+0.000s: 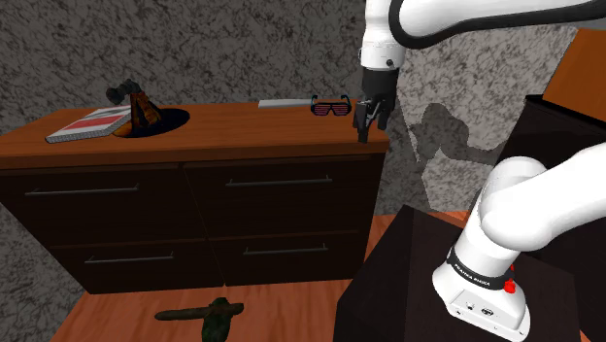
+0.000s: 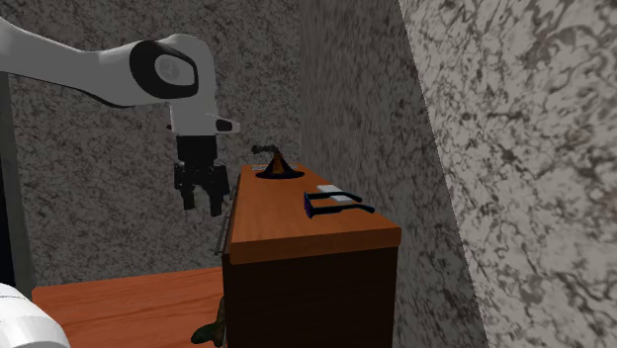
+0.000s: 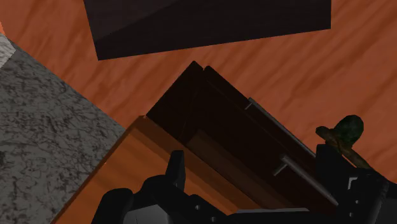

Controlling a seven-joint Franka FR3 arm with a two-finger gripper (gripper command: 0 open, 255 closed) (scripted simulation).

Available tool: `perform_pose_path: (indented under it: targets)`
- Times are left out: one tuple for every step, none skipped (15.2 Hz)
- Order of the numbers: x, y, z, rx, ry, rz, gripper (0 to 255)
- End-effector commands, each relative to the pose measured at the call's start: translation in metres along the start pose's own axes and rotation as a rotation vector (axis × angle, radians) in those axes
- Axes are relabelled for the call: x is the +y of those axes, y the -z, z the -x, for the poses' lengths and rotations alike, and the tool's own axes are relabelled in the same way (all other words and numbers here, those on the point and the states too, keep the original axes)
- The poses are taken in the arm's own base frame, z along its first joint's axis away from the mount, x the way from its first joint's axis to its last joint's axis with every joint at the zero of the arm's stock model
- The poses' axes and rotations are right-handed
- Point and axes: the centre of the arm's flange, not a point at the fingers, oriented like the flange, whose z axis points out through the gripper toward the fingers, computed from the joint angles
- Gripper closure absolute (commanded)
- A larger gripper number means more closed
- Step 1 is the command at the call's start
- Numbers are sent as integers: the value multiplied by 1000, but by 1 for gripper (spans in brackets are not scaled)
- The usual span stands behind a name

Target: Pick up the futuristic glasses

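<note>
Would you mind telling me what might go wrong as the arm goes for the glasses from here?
1. The open gripper hangs by the dresser's front edge, not over the glasses; a low move across may clip that edge.
2. The glasses lie near the top's end, beside a white flat item; a nudge could slide them off.
</note>
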Motion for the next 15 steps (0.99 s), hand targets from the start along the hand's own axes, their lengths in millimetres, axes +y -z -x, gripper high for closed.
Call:
perform_pose_path:
  targets:
    - [0,0,0,0,0,0,0]
    - [5,1,-13,-5,14,3,0]
    - [11,2,-25,-10,28,6,0]
    - [16,3,-38,-15,41,9,0]
    - [20,4,-51,-20,55,13,0]
    - [25,5,-64,-25,69,16,0]
    - [30,6,-76,-30,83,19,0]
    - [34,7,-89,-36,97,22,0]
    - [38,8,-102,-41,111,25,0]
    - [42,9,-116,-46,124,28,0]
    - [46,9,-129,-51,138,31,0]
    - [49,10,-142,-56,152,34,0]
    - [53,11,-155,-61,166,38,0]
    - [56,11,-169,-66,180,41,0]
    - [59,12,-182,-71,193,44,0]
